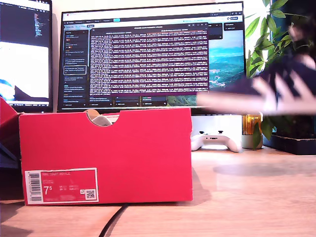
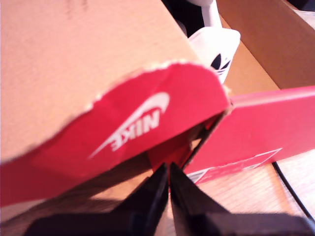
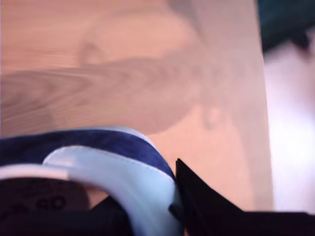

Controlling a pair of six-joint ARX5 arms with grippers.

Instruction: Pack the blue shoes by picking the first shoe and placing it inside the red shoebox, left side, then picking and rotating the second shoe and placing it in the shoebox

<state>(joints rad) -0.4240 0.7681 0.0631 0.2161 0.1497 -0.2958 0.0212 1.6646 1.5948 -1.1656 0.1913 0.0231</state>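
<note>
On the exterior view's left stands the red shoebox (image 1: 106, 155) on the wooden worktop (image 1: 247, 187), its white label (image 1: 61, 186) reading 7.5 low on the front wall and a half-round notch cut in its top edge. Through that notch a pale bit of the first shoe (image 1: 98, 118) shows, lying inside the box. The first wrist view looks along my first gripper (image 2: 167, 172), whose black fingers (image 2: 152, 189) are pressed together with nothing between them, just beside a red flap of the box with a white logo; past the flap, the white tongue of the shoe inside (image 2: 216, 49) shows against the brown cardboard. Behind the box glow two monitors (image 1: 153, 59), and a white game controller (image 1: 216, 140) rests on the worktop near the middle. Toward the exterior view's right, the second shoe (image 1: 276, 81) hangs blurred in the air above the worktop, well apart from the box. In the second wrist view, my second gripper (image 3: 179, 196) has its fingers clamped on the white-lined collar of this navy shoe (image 3: 123, 142), with bare worktop below. A green plant (image 1: 261, 44) stands behind.
</note>
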